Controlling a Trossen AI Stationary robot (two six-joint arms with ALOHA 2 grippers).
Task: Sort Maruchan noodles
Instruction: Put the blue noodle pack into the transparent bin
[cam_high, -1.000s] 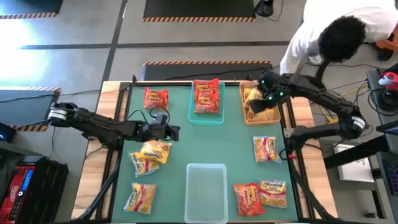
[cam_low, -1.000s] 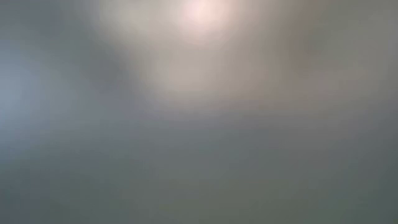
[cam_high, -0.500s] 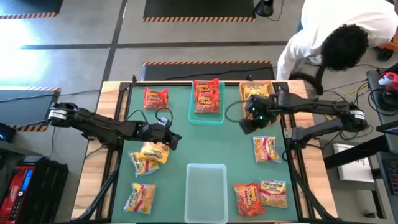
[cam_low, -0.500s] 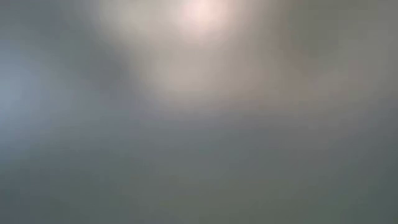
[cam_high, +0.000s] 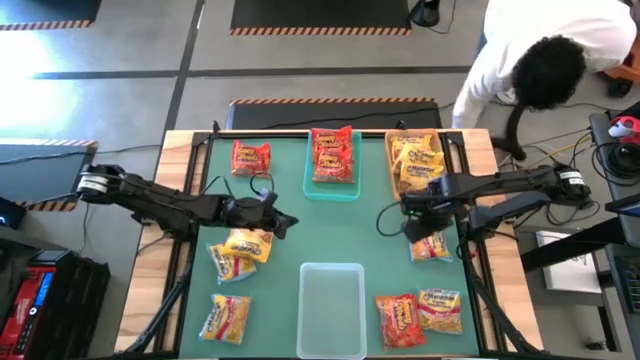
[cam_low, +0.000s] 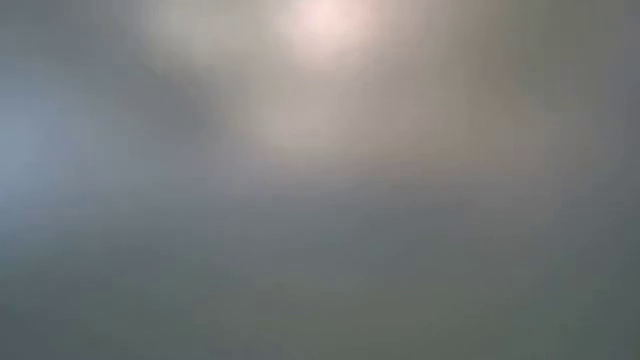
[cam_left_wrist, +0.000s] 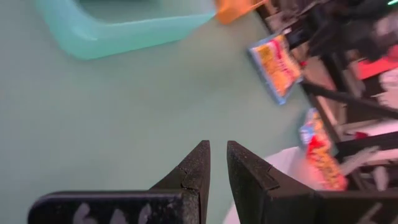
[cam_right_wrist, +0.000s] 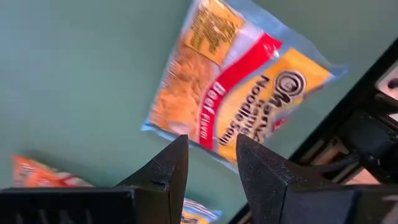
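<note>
The right gripper (cam_high: 418, 215) hangs over the green tabletop (cam_high: 370, 225), directly above a yellow-orange noodle packet (cam_high: 430, 244) that lies flat just below its jaws. In the right wrist view this packet (cam_right_wrist: 239, 93) shows beyond the fingertips (cam_right_wrist: 176, 155), with a gap between them; the jaws stand partly open and hold nothing. The tan bin (cam_high: 392, 160), on the far side of these jaws, contains yellow packets (cam_high: 418, 160).

The left gripper (cam_high: 288, 222) is held well above bare tabletop. Its jaws are closed, empty, with the fingertips (cam_left_wrist: 200, 163) nearly meeting in the left wrist view. Two yellow packets (cam_high: 242, 248) lie just beside and behind these jaws. A red packet (cam_high: 250, 157) lies farther off, near the tabletop's far edge.

The teal bin (cam_high: 331, 190), between the two grippers and beyond them, holds red packets (cam_high: 332, 152). The clear bin (cam_high: 332, 305) stands on the near side. A further yellow packet (cam_high: 225, 318) lies at the near left corner; a red one (cam_high: 399, 318) and a yellow one (cam_high: 440, 308) lie at the near right.

The low view is blurred and shows nothing usable.
</note>
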